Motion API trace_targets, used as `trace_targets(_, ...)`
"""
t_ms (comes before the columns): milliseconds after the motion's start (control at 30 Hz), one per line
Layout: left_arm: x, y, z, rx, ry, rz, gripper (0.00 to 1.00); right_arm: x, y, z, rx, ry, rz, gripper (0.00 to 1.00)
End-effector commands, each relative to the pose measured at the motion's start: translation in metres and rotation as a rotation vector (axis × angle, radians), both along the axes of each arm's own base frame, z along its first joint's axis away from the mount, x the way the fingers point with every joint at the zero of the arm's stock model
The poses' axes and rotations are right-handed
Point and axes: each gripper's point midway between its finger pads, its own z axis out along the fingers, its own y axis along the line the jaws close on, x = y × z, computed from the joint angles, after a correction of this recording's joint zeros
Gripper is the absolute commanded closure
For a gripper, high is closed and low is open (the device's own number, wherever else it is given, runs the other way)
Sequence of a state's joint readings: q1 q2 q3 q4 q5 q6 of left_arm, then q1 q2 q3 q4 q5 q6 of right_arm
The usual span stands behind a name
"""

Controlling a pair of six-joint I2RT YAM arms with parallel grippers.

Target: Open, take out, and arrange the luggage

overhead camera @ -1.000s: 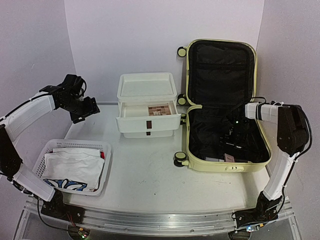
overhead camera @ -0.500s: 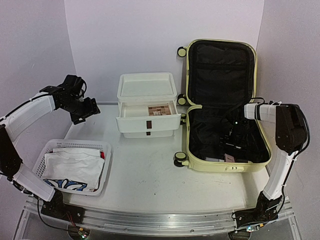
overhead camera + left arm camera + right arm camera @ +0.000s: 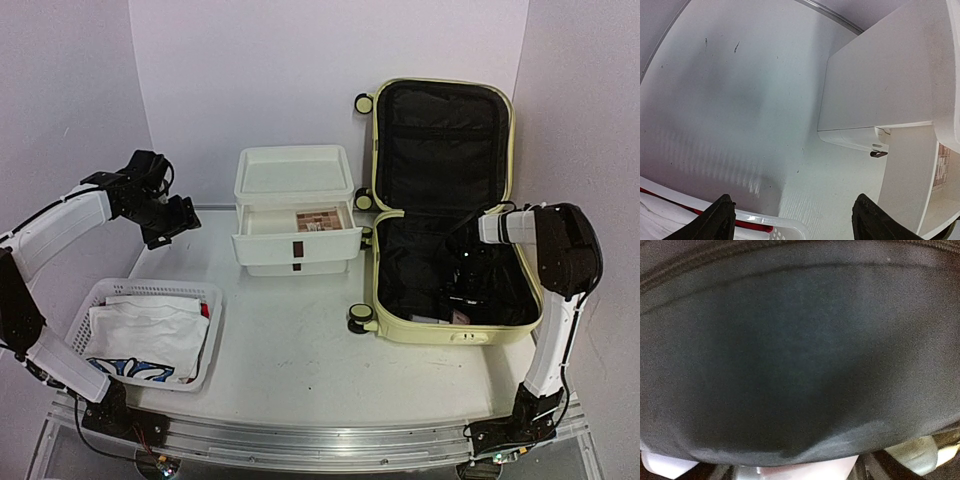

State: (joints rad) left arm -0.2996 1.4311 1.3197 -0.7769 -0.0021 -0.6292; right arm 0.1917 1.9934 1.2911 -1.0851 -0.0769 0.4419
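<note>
The luggage (image 3: 440, 330), a pale yellow hard-shell suitcase, lies open at the right with its lid standing against the back wall. My right gripper (image 3: 466, 285) reaches down into its lower half, near the front wall. In the right wrist view black lining (image 3: 800, 350) fills the frame. A pale item (image 3: 790, 471) lies between the wide-set fingers of the right gripper (image 3: 795, 474); whether they press on it cannot be told. My left gripper (image 3: 172, 218) hangs open and empty over the table's back left, and in its own wrist view the left gripper (image 3: 792, 210) is above the basket's edge.
A white drawer box (image 3: 293, 175) stands mid-table, its drawer pulled out with a brown palette (image 3: 320, 219) inside; the box (image 3: 880, 85) also fills the right of the left wrist view. A white perforated basket (image 3: 150, 290) holding white cloth (image 3: 145, 335) sits front left.
The right arm's elbow has swung slightly left and the gripper has settled lower in the suitcase. The left arm has stayed still.
</note>
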Motion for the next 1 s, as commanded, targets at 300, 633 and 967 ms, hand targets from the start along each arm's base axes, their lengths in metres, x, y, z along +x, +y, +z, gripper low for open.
trace_targets(300,0.012,-0.006,0.016,-0.033,-0.037,-0.014,0.19,0.029,0.022,0.055,0.092,-0.186,-0.013,0.52)
trace_targets(633,0.02,-0.013,0.014,-0.043,-0.026,-0.033,0.2,0.092,0.034,0.057,0.045,-0.312,-0.007,0.57)
trace_targets(967,0.024,-0.015,0.019,-0.039,-0.04,-0.047,0.2,0.14,0.041,0.033,-0.044,-0.289,0.083,0.19)
